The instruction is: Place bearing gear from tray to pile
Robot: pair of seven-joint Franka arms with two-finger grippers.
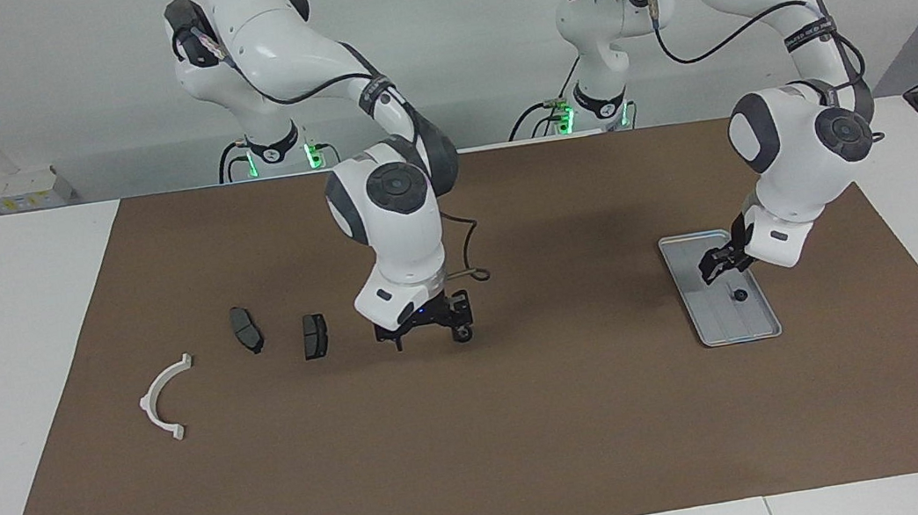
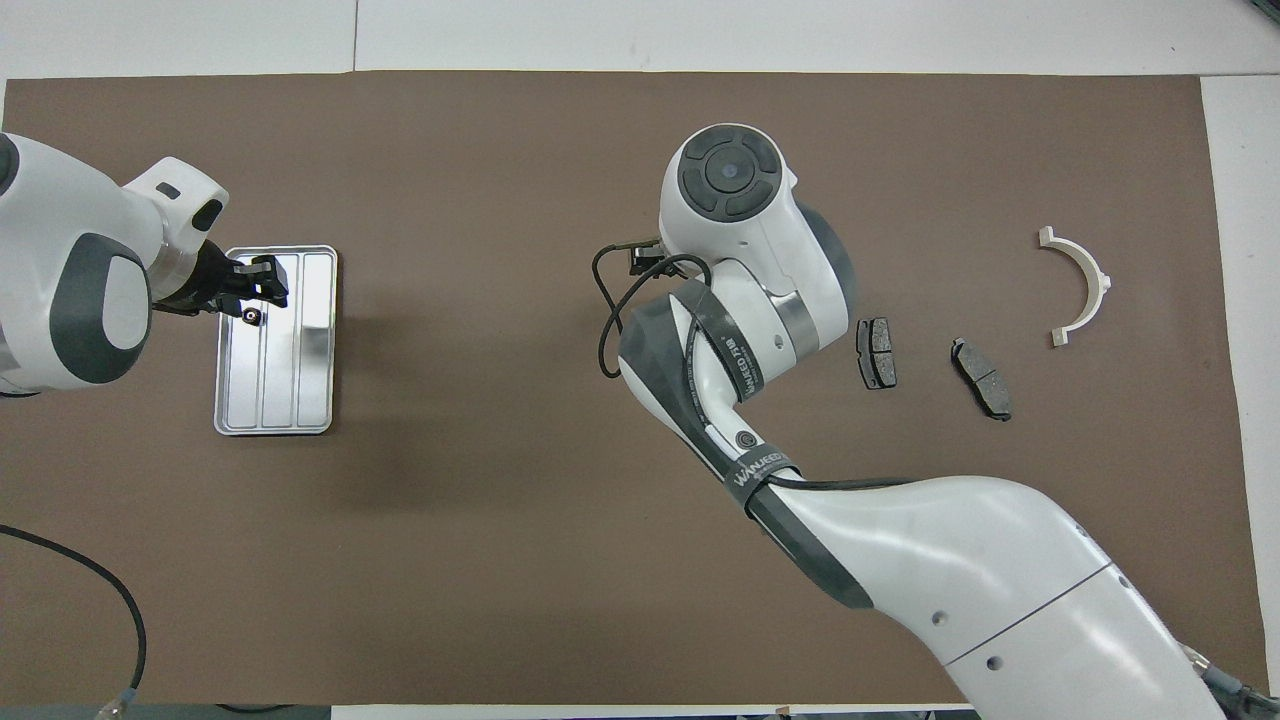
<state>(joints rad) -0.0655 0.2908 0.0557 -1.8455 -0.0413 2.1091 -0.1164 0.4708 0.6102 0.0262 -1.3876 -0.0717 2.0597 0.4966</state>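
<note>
The bearing gear point(image 1: 740, 293) is a small dark round part lying on the silver ridged tray point(image 1: 703, 323), about midway along it. It also shows in the overhead view point(image 2: 251, 317) on the tray point(image 2: 310, 400). My left gripper point(image 1: 717, 263) hangs over the tray just above the gear, open and empty, not touching it. My right gripper point(image 1: 427, 335) is open and empty, low over the mat beside the pile. The pile is a white half-ring point(image 1: 163, 398) and two dark plates point(image 1: 247, 330) point(image 1: 314, 336).
A brown mat point(image 1: 537, 442) covers the table. The pile's parts lie spread toward the right arm's end, half-ring point(image 2: 1082, 285) outermost, plates point(image 2: 876, 353) point(image 2: 982, 365) closer to the middle. The right arm's wrist point(image 2: 735, 200) hides its gripper from above.
</note>
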